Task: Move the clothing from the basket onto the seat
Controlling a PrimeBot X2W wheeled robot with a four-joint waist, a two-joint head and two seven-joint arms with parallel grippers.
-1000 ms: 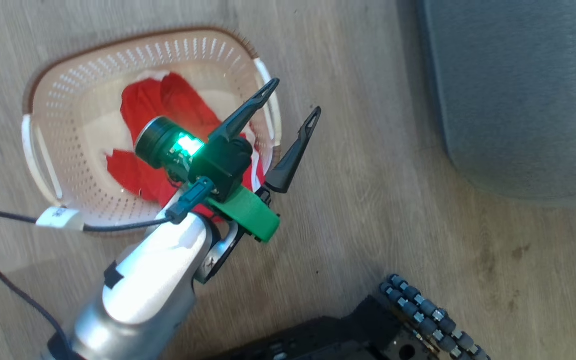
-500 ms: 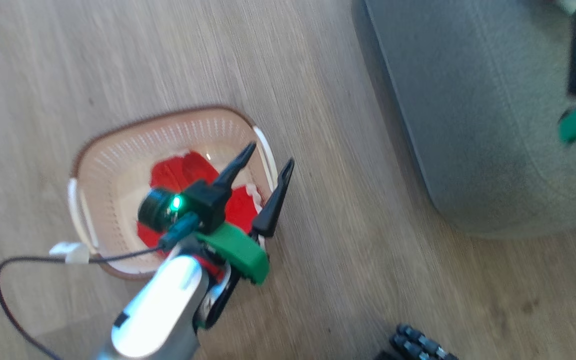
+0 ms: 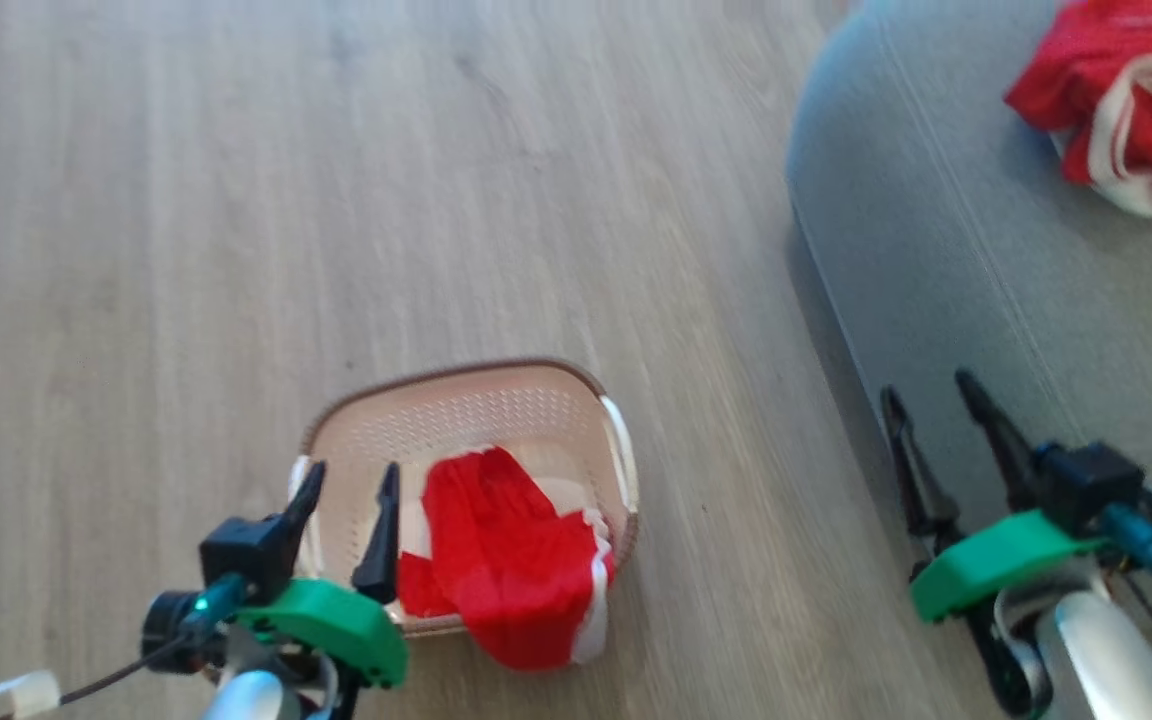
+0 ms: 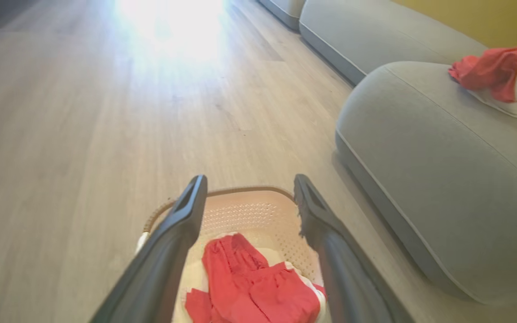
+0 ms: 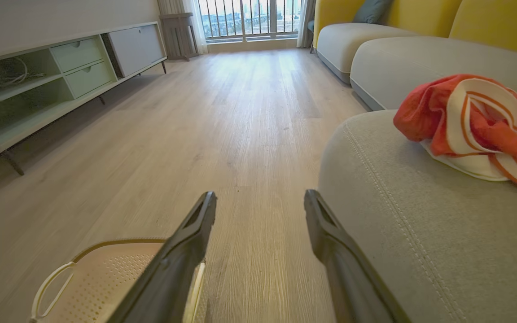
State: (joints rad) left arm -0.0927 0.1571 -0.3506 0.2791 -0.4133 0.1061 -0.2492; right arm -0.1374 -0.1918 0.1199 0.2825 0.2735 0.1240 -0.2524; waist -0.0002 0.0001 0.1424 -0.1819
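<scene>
At the lower left of the head view the left gripper [image 3: 353, 470] hangs over the left part of the cream-white perforated plastic laundry basket [image 3: 476, 410]. Its two long dark jaws are spread apart, grasping nothing and touching nothing. The basket, edged with a brown woven-look rim, stands on the pale wood-look plank floor [image 3: 236, 200]. Inside it lies one soft bright red garment with white trim [image 3: 506, 560], bunched toward the right half and draped over the near rim. The left wrist view shows this same red cloth in the basket, between the parted jaws and beyond them. To the right of the basket, past a strip of bare floor, sits the large grey-green upholstered seat cushion [image 3: 946, 260], with rounded edges and a stitched seam running along its top. The right gripper [image 3: 928, 388] hovers at the cushion's near left edge, its jaws likewise released and holding nothing. Farthest right, on top of the seat and well apart from that gripper, rests a second crumpled red garment with white stripes [image 3: 1126, 110].
</scene>
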